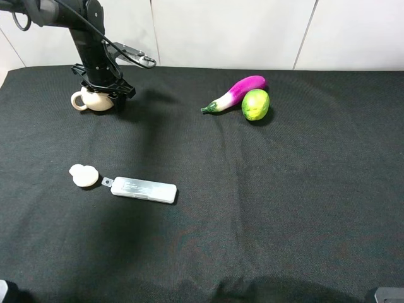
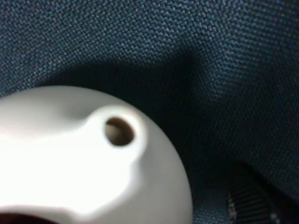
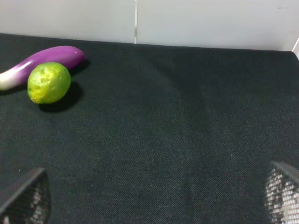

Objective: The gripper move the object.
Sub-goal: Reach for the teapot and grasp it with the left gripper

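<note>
The cream teapot (image 1: 93, 100) stands on the black cloth at the far left, loop handle pointing left. My left gripper (image 1: 104, 92) is lowered right over it, jaws down around its body. In the left wrist view the teapot (image 2: 79, 163) fills the lower left of the frame, with its short spout hole facing the camera. One finger (image 2: 254, 200) shows beside it with a gap of cloth between, so the gripper looks open. My right gripper (image 3: 154, 196) is open and empty, high over bare cloth at the near right; only its tip shows in the high view (image 1: 386, 295).
A purple eggplant (image 1: 237, 92) and a green lime (image 1: 255, 104) lie together at the back centre-right. A small cream knobbed lid (image 1: 84, 175) and a white flat case (image 1: 143, 189) lie at the left front. A white wall runs behind the table.
</note>
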Tool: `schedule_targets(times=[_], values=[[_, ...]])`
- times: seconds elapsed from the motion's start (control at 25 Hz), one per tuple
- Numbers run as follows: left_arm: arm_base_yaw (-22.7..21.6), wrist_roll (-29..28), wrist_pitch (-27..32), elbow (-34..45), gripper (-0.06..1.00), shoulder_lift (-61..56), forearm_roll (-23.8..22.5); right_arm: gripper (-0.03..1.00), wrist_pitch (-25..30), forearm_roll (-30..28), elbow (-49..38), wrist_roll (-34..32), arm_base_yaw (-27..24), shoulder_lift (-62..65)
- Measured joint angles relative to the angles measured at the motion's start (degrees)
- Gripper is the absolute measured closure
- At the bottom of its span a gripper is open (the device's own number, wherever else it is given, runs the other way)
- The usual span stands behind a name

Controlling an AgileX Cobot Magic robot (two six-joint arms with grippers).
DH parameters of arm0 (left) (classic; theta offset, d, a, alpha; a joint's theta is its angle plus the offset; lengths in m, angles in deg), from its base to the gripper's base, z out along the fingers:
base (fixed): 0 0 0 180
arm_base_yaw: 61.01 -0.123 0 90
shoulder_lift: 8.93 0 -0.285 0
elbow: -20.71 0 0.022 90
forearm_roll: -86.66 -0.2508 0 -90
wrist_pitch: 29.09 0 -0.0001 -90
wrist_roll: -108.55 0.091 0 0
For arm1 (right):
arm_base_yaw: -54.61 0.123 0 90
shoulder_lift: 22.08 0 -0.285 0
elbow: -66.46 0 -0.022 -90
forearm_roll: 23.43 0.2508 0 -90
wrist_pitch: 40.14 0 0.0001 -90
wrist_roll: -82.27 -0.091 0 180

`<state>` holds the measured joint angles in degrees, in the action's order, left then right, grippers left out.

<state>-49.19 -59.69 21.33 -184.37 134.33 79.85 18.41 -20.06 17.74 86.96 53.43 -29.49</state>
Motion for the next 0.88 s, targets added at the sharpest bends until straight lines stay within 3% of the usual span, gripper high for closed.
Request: schedule_targets(times=[0.64, 0.88], values=[[0.06, -0.37, 0.68, 0.0, 0.72, 0.1, 0.06, 0.27, 0.0, 0.0, 0.0, 0.0, 0.0, 0.0], [0.06, -0.37, 0.91, 0.0, 0.78, 0.1, 0.06, 0.27, 0.0, 0.0, 0.0, 0.0, 0.0, 0.0]])
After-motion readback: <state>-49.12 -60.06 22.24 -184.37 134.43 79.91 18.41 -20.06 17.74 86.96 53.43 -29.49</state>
